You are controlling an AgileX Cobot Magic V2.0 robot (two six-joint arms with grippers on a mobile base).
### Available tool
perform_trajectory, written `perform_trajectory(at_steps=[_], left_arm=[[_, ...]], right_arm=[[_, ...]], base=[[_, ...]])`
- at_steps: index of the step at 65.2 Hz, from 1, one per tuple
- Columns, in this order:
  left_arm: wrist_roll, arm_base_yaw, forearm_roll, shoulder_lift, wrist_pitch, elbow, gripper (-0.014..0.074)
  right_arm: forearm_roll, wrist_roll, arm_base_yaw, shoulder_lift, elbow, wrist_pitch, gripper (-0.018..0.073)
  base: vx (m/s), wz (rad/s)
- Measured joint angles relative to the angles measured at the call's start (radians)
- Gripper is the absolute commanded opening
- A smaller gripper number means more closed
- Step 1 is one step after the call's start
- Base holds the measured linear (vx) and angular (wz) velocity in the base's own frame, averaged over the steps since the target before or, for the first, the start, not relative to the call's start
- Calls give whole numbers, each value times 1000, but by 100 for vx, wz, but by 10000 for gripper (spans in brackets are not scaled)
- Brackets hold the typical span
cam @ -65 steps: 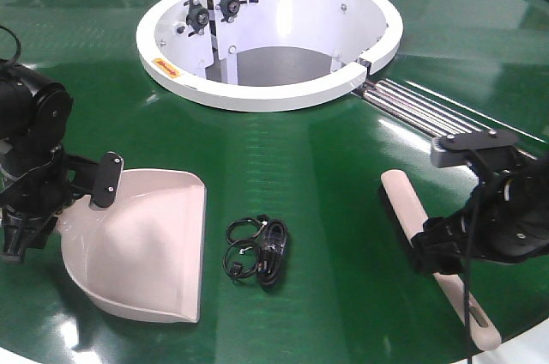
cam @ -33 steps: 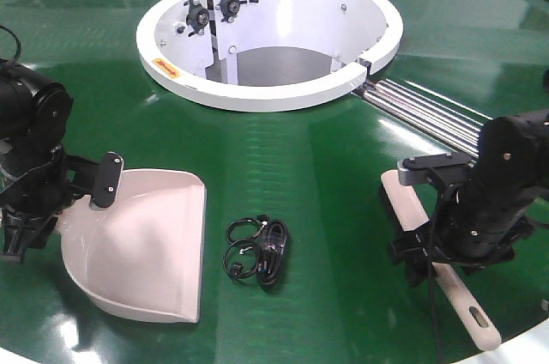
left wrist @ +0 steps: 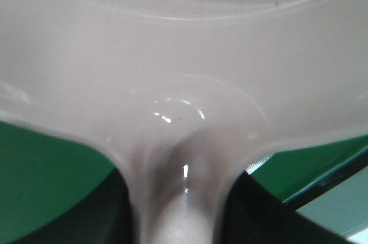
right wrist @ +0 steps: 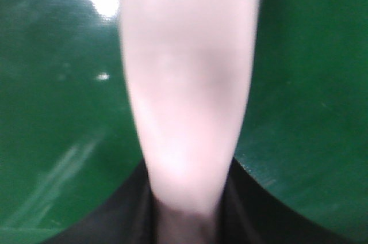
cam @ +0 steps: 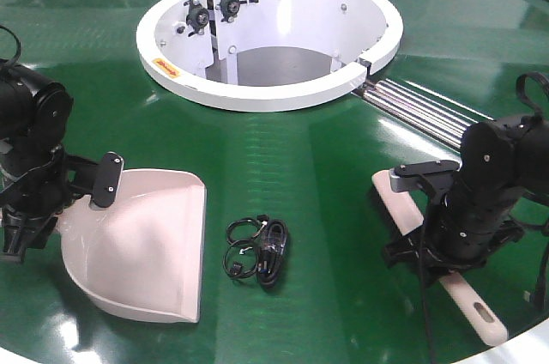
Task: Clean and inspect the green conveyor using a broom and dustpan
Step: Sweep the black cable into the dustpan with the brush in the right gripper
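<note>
Beige dustpan (cam: 146,252) is lying on the green conveyor (cam: 309,166), its handle being clamped by the left pincer (left wrist: 178,212); the right pincer (right wrist: 187,209) is gripping the broom (cam: 470,302) by its handle, head touching the belt.

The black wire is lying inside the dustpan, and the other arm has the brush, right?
Not inside. The front view shows the black wire lying on the green conveyor beside the dustpan. The right gripper does hold the broom.
</note>
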Motion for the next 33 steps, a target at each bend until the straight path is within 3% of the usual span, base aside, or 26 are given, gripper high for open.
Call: perform_trajectory(at_steps=[16,33], left_arm=[[0,0,0,0,0,0,-6],[0,0,0,0,0,0,-6]], right_arm=[[12,3,26,0,-58,64,-8],[32,134,176,0,-78,76,-4]], base=[[0,0],[0,0]])
